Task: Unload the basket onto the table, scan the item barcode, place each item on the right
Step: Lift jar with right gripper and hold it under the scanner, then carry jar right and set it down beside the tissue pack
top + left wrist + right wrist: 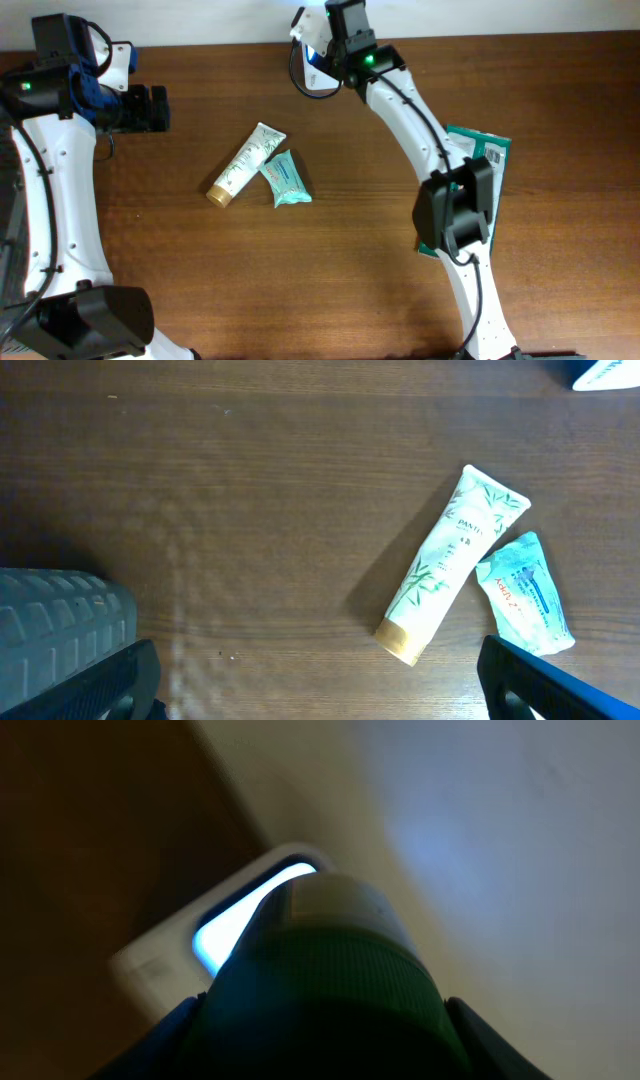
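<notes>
— Green is showing on the one ribbed item (pixel 320 990). The right gripper (pixel 308 45) is clamping it between its two fingers (pixel 475 1050), and it is hanging right in front of the one white scanner (pixel 160 965), whose window is glowing blue.

— And what is lying loose?

— Three things are resting on the brown worktop (pixel 350 250). One cream tube (pixel 246 164) with a gold cap is lying near the middle, with one teal sachet (pixel 286 180) just beside it. One green packet (pixel 492 150) is lying well apart at the right, and the right arm is crossing over it and hiding part of it.

— What about the left gripper (pixel 152 108)?

— Its fingers (pixel 65 625) are standing wide apart and gripping nothing, well to the left of the tube.
</notes>
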Controlling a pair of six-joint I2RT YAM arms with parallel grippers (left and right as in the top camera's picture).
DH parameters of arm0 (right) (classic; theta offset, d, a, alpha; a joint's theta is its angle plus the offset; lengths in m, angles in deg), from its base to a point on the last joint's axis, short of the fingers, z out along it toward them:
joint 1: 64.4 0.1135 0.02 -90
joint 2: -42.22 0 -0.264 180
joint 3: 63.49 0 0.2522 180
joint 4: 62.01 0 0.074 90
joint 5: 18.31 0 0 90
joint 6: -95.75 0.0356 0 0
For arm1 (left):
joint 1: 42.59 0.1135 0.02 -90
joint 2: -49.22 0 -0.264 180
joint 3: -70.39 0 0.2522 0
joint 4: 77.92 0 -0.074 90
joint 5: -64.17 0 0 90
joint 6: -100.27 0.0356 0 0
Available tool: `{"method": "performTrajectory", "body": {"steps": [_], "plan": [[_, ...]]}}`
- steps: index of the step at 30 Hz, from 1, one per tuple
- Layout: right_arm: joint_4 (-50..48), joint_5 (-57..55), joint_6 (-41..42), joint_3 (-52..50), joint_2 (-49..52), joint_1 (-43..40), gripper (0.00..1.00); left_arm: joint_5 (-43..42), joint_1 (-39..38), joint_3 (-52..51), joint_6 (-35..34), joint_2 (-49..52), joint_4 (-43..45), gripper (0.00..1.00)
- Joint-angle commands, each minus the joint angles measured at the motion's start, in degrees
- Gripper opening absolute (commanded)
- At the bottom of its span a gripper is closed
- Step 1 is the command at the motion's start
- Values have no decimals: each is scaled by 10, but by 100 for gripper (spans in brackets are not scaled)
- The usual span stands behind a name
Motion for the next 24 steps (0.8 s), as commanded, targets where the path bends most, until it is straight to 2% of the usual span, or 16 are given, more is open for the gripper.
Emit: {"method": "performTrajectory", "body": {"steps": [1,3,4,6,8,9,11,14,16,17,18,19,20,24], "plan": [[170,154,94,14,-132,0,46,-2,2,5,7,-9,0,99],[293,170,127,14,-145,0,46,-2,2,5,7,-9,-1,99],[401,165,132,14,-143,0,41,-2,2,5,7,-9,-1,99],[509,164,135,14,-129,-1,38,-2,2,5,7,-9,0,99],[566,97,165,5,-103,-5,38,-2,2,5,7,-9,0,99],[559,21,229,-18,-88,-18,39,-2,2,5,7,-9,0,99],[527,-23,315,-50,-75,-49,39,-2,2,5,7,-9,-1,99],[434,-22,409,-119,-74,-124,39,-2,2,5,7,-9,0,99],[379,-2,439,-162,-74,-175,41,-2,2,5,7,-9,-1,99],[371,13,439,-174,-74,-187,43,-2,2,5,7,-9,0,99],[372,13,439,-181,-74,-200,50,-2,2,5,7,-9,-1,99],[373,13,439,-182,-74,-203,90,-2,2,5,7,-9,0,99],[374,13,439,-180,-74,-203,98,-2,2,5,8,-9,-1,99],[428,50,439,-84,-131,-181,98,-2,2,5,7,-9,0,99]]}}
